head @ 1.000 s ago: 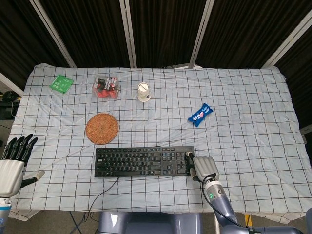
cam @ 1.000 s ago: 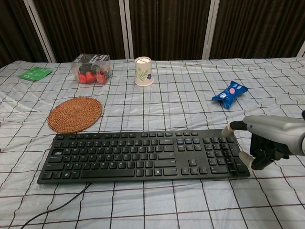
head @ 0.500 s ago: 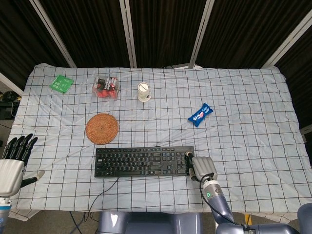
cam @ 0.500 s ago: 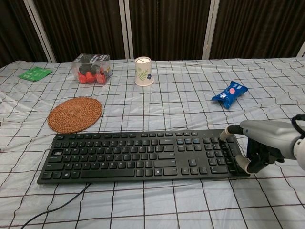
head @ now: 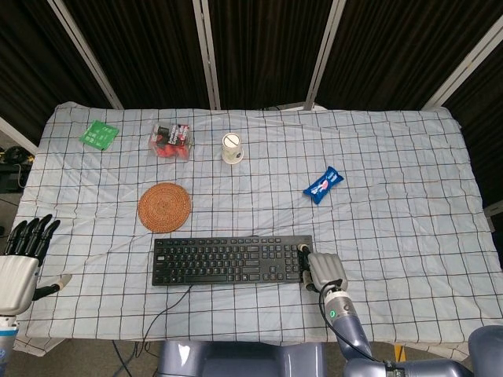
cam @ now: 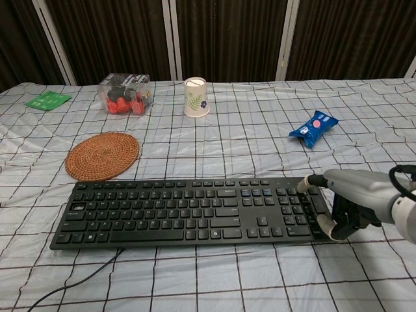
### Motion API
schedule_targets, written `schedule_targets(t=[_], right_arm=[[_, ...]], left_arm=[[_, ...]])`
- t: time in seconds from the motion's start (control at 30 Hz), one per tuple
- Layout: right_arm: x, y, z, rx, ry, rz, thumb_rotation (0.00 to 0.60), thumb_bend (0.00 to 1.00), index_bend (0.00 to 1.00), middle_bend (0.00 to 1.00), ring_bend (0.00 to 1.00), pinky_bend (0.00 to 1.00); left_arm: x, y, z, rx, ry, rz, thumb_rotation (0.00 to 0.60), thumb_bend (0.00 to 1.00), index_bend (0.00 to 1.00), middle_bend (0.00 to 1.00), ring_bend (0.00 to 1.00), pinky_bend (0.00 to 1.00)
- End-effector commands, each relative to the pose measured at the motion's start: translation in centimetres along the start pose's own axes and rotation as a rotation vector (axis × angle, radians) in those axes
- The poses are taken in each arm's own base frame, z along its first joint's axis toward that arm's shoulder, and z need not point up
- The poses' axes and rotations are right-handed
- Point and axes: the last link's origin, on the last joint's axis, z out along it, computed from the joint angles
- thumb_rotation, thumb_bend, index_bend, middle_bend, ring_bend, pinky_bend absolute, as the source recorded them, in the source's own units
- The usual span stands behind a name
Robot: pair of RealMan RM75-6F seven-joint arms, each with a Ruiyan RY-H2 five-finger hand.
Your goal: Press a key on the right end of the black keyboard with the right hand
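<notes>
Keyboard (cam: pixel 195 211) lies near the front table edge, cable trailing off its left front. Right hand (cam: pixel 344 201) sits at the keyboard's right end, 1 fingertip (cam: pixel 303 184) on the top-right keys, other fingers curled under, gripping nothing. Left hand (head: pixel 22 259) hovers at the left table edge, fingers straight and apart, empty. Coaster (head: pixel 164 207) behind the keyboard.

Right hand (head: pixel 324 270) at right end of black keyboard (head: pixel 229 261), fingertips on keys; left hand (head: pixel 22 259) off table's left edge, fingers spread.
</notes>
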Motion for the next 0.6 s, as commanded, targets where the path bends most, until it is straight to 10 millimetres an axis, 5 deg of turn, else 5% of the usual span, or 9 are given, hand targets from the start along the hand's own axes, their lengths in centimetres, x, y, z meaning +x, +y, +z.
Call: schedule_targets(t=[0.03, 0.33, 0.6], right_arm=[[-0.1, 0.1, 0.0, -0.005, 0.0, 0.001, 0.6, 0.57, 0.14, 1.0, 0.96, 0.81], [1.1, -0.4, -0.2, 0.015, 0.045, 0.004, 0.6, 0.57, 0.14, 1.0, 0.96, 0.81], [5.0, -1.2, -1.4, 0.09, 0.207, 0.027, 0.6, 0.48, 0.12, 0.96, 0.89, 0.78]], left_arm=[[0.0, 0.0, 0.0, -0.001, 0.0, 0.0, 0.6, 0.07, 0.0, 0.0, 0.0, 0.0], [0.0, 0.1, 0.0, -0.002, -0.002, -0.002, 0.6, 0.07, 0.0, 0.0, 0.0, 0.0], [0.0, 0.0, -0.1, 0.001, -0.004, -0.004, 0.6, 0.07, 0.0, 0.0, 0.0, 0.0]])
